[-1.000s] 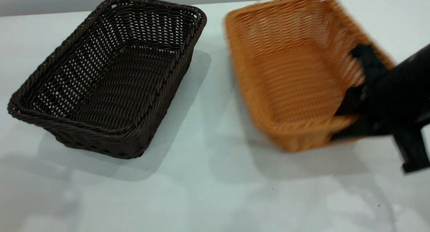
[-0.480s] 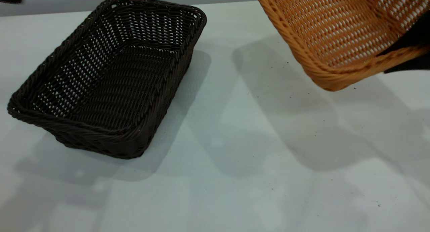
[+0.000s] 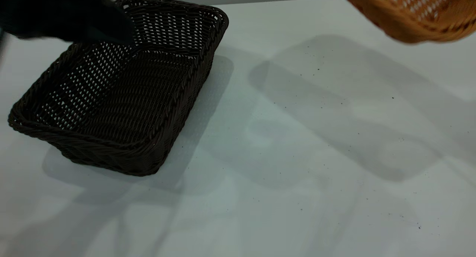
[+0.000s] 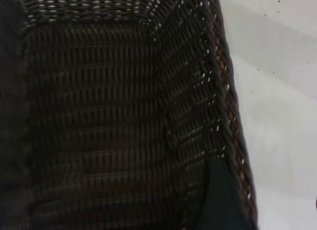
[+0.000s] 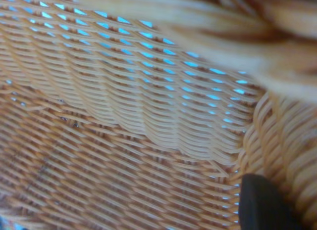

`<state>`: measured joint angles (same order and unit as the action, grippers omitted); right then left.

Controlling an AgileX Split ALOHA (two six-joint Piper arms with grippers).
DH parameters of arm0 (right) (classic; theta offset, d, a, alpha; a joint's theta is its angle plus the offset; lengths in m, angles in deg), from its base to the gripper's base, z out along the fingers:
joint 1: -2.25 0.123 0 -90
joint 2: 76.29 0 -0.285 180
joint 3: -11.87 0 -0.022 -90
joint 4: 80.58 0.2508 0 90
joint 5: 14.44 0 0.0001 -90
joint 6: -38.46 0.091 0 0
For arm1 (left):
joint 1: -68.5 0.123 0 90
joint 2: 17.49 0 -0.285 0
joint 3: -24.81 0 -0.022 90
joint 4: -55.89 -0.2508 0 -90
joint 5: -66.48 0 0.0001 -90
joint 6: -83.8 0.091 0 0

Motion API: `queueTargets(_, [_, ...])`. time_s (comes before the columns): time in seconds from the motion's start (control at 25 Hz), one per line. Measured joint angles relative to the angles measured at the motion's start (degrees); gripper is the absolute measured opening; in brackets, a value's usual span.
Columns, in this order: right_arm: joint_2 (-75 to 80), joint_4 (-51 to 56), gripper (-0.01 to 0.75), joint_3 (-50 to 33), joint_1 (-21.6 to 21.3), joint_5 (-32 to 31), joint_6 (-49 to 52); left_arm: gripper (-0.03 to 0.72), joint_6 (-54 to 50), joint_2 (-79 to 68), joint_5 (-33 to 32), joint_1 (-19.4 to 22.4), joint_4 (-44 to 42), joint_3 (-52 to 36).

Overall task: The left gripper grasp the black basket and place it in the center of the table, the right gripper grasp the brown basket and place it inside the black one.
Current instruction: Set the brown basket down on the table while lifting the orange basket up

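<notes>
We are lifting the brown basket (image 3: 420, 15), clenched by the right gripper (image 5: 262, 203), off the table (image 3: 282, 145); the left gripper (image 3: 63, 15), state unclear, is now reaching the black basket (image 3: 119, 93).

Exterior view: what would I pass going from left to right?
The left gripper's dark arm above the black basket → bare table → the lifted brown basket at upper right.

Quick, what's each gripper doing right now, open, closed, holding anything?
Left gripper: at the black basket, open or closed cannot be told.
Right gripper: closed on the brown basket, held in the air.
</notes>
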<state>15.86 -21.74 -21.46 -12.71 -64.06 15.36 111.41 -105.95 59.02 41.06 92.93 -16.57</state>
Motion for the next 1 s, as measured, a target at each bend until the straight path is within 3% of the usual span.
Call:
queueTargets(0.28, [0.0, -3.8, 0.110, 6.4, 0.1, 0.3, -0.3, 0.396, -6.0, -8.4, 12.2, -6.8, 0.9, 0.0])
queueTargets(0.52, [0.0, -4.6, 0.110, 6.3, 0.1, 0.2, -1.3, 0.396, -6.7, -14.2, 19.2, -7.8, 2.3, 0.1])
queueTargets(1.0, [0.0, -4.1, 0.110, 6.3, 0.1, 0.4, -2.4, 0.396, -6.4, -25.2, 19.5, -8.2, 3.0, 8.9])
